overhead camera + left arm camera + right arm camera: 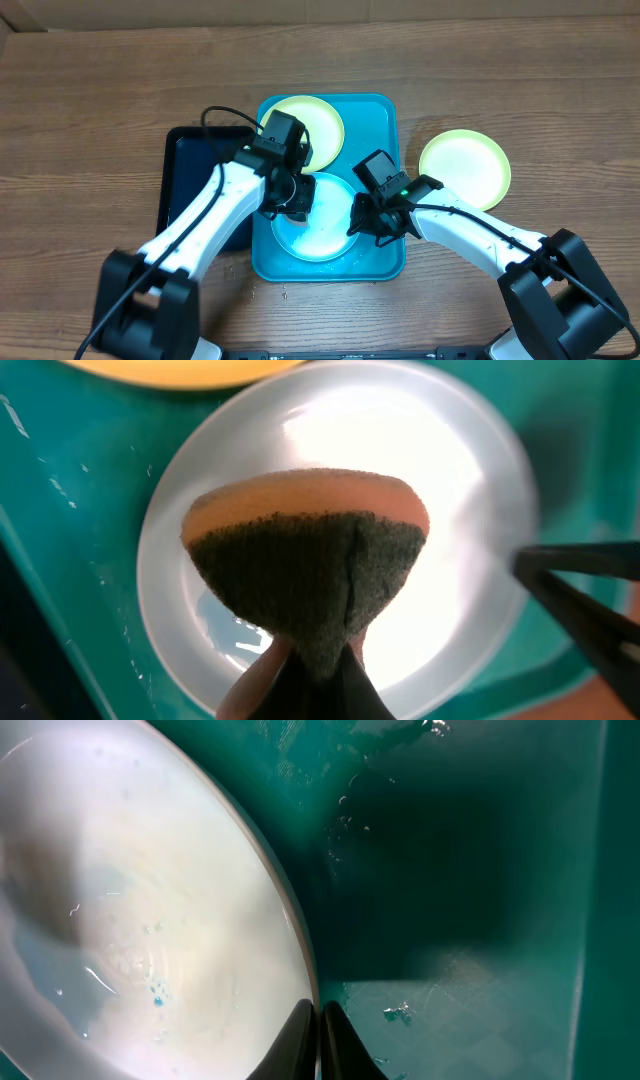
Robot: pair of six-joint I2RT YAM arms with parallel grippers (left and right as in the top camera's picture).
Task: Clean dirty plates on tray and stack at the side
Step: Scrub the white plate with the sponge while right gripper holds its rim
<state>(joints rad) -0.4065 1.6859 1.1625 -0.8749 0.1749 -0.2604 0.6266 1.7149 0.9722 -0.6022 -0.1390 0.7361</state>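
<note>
Both arms (200, 215) bend over the tray (385, 110): left gripper (310, 660) clamps a sponge (310, 550), right gripper (320, 1030) closed at the blue plate (150, 900)'s rim.

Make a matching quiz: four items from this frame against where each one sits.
Items:
1. sponge
2. light blue plate
3. rightmost yellow-green plate
4. black tray

Places:
A. on the table, right of the turquoise tray
B. on the table, left of the turquoise tray
C. pinched in the left gripper
D. inside the turquoise tray

Pairs: 1-C, 2-D, 3-A, 4-B
</note>
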